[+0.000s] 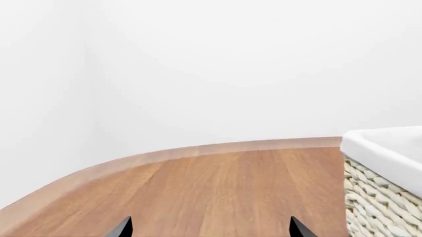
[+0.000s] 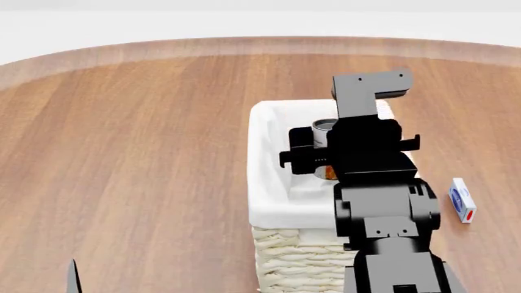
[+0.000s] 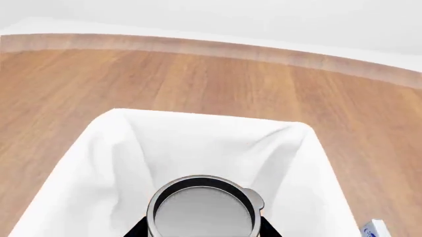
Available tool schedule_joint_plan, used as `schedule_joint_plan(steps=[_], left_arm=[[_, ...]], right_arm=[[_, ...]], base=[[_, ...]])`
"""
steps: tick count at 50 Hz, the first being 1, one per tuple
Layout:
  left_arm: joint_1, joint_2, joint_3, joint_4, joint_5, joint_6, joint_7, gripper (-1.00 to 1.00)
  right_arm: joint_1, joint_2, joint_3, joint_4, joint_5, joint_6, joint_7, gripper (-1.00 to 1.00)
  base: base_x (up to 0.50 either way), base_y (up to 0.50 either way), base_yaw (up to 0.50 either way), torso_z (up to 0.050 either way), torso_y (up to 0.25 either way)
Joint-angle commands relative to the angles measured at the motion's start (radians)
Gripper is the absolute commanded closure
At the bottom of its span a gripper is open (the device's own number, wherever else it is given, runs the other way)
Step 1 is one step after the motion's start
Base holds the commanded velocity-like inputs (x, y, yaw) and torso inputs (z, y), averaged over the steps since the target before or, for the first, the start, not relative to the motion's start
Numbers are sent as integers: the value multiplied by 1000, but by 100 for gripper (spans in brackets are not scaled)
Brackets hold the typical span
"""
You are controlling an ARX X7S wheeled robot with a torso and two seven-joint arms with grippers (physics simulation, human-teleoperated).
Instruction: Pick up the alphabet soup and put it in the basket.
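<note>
The alphabet soup [image 3: 203, 210] is a small can with a pale grey-white top. It stands upright between the dark fingers [image 3: 268, 230] of my right gripper [image 3: 203, 230], which is shut on it. In the head view the can [image 2: 324, 127] hangs over the white-lined opening of the basket [image 2: 269, 183], with a bit of its orange label showing under the gripper [image 2: 321, 157]. The basket lining [image 3: 99, 163] surrounds the can in the right wrist view. My left gripper [image 1: 211, 228] is open and empty over bare table, left of the basket's woven wall [image 1: 376, 197].
A small blue and white box [image 2: 462, 200] lies on the wooden table right of the basket; its corner shows in the right wrist view [image 3: 376, 229]. The table's curved far edge [image 2: 244, 46] runs along the back. My left fingertip [image 2: 73, 276] shows at the lower left.
</note>
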Motion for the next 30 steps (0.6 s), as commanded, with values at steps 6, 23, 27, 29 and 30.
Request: schedule_joint_plan(steps=[6,23,27,29,30], left_arm=[[-2,-2,5,-5,-2,3,-4,-100],[-6,-5,8,-11,-5,5,-7,-100],[-6,-6,9,-11,-6,5,-8,-100],[-6,-6,9,-12,-7,6,-8,-100],[-6,-7,9,-11,-6,5,-9,-100]], right_arm=[[-11,-1,4,0,-35,48,-34,100],[-26,1,2,0,-34,42,-40,100],[-24,0,5,0,-32,41,-36,-100],[-25,0,5,0,-33,38,-36,-100],[-25,0,5,0,-33,37,-35,-100]], base=[[0,0,0,0,0],[0,0,0,0,1],[0,0,0,0,0],[0,0,0,0,0],[0,0,0,0,0]])
